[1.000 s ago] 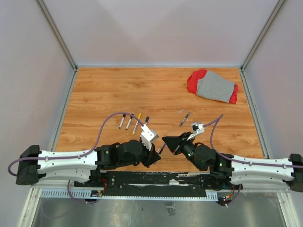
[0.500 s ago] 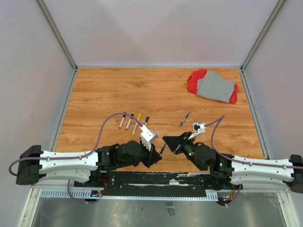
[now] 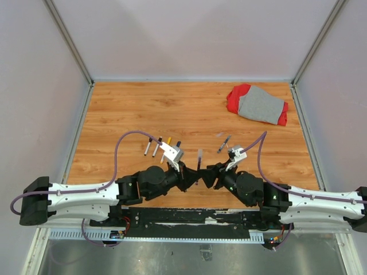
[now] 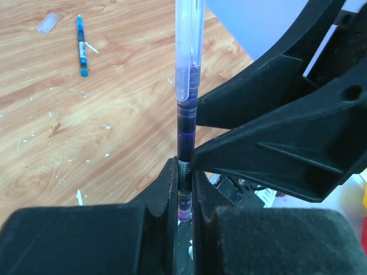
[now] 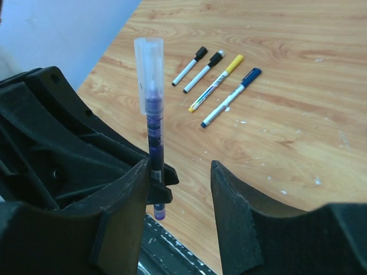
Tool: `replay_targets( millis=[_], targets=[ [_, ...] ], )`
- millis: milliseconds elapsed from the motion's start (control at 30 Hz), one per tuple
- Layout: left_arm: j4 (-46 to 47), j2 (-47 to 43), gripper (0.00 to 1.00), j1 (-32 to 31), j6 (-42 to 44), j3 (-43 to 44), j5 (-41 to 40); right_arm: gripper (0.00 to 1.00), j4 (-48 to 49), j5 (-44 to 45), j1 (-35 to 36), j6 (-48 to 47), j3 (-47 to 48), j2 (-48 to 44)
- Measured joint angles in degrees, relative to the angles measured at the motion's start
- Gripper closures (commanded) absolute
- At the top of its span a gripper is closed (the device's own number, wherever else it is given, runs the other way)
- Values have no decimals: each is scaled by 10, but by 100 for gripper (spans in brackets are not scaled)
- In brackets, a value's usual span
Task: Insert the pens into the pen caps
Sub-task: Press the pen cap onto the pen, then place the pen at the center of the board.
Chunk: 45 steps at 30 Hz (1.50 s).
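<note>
Pen [image 4: 184, 137] level, clear cap [image 4: 190, 40] on
Left claw [image 4: 183, 186] clamps it; right claw [image 5: 182, 175] spread apart, empty, at its 3 o'clock.

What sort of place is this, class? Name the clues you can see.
Probably a robot test cell: a left arm and right arm bolted at the table edge, plain grey walls enclosing it, pens laid in a row.

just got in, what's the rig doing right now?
The left gripper is shut on a purple pen, holding it level by its near end. A clear cap sits on the pen's far end. The right gripper faces it with jaws open, the pen close to one finger but not clamped. Four more pens lie in a row on the table; one more pen lies apart.
</note>
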Motion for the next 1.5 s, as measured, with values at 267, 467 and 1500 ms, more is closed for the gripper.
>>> replay_targets(
  millis=[267, 467, 1500],
  targets=[
    [6, -8, 100, 0, -38, -39, -27, 39, -67, 52, 0, -100, 45, -45],
    [-66, 2, 100, 3, -57, -27, -47, 29, -174, 44, -83, -122, 108, -34],
    [-272, 155, 99, 134, -22, 116, -10, 2, -300, -361, -462, -117, 81, -19]
  ],
)
